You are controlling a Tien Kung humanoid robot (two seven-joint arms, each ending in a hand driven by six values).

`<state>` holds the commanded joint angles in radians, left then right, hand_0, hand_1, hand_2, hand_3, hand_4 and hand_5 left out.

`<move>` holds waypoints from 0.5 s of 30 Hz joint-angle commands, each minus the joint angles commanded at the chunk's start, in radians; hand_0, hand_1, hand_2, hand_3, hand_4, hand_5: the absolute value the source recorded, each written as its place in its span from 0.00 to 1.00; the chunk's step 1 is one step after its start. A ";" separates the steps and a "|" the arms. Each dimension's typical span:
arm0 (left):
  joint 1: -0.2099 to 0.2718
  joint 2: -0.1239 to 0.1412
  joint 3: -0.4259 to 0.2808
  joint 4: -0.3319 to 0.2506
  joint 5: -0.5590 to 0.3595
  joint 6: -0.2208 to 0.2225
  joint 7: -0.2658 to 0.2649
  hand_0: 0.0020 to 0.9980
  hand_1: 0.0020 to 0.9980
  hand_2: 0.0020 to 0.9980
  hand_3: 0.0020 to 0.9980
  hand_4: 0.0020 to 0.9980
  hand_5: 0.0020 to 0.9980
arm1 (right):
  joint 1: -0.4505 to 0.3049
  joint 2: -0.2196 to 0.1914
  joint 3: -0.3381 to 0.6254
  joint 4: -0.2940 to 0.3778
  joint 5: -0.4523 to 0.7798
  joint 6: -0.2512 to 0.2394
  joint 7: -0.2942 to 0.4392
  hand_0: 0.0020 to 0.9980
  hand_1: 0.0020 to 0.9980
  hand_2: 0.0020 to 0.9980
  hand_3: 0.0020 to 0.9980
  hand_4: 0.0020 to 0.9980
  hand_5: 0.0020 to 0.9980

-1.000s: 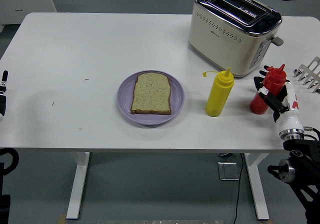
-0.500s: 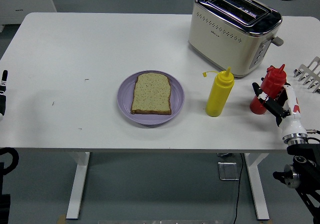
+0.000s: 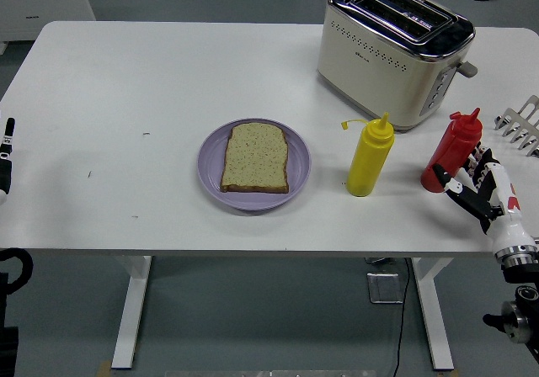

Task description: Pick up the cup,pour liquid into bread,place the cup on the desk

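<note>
The white table (image 3: 168,82) carries everything. At its far right stands the cream and chrome toaster (image 3: 392,50), and at the right edge part of a white rack (image 3: 524,123) shows. Near the middle, the purple plate (image 3: 295,162) holds one slice of bread (image 3: 255,157), lying flat. The yellow squeeze bottle (image 3: 370,156) stands upright to the right of the plate, and the red squeeze bottle (image 3: 451,150) stands upright further right, in front of the toaster's near corner.

A second ago the right hand (image 3: 482,190) was wrapped round the red bottle; half a second ago it was already loosening and sliding back. Now it has drawn away toward the table's near right corner, fingers (image 3: 472,204) spread and holding nothing. The red bottle stands on the table just beyond and left of those fingertips, its base close to them but free. It sits as upright as before.

The left hand (image 3: 5,160) rests at the left edge; whether its grip is open or closed cannot be told.
</note>
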<state>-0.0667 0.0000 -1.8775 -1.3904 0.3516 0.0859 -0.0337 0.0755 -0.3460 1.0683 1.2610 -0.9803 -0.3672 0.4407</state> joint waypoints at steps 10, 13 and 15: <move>-0.002 0.000 0.005 -0.001 0.001 0.000 0.000 0.79 0.74 0.73 0.69 0.57 1.00 | -0.101 -0.045 0.088 0.059 0.035 -0.022 0.019 0.93 0.88 0.95 1.00 0.87 0.33; -0.001 0.000 0.006 -0.001 0.001 0.000 0.000 0.79 0.74 0.73 0.69 0.57 1.00 | -0.119 -0.053 0.126 0.076 0.051 -0.020 0.022 0.92 0.87 0.94 0.98 0.87 0.32; -0.001 0.000 0.006 -0.001 0.001 0.000 0.000 0.79 0.74 0.73 0.69 0.57 1.00 | -0.124 -0.053 0.150 0.089 0.067 -0.016 0.024 0.92 0.87 0.94 0.98 0.87 0.32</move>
<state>-0.0682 0.0000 -1.8715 -1.3910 0.3522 0.0862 -0.0334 -0.0481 -0.3986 1.2188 1.3502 -0.9131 -0.3831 0.4644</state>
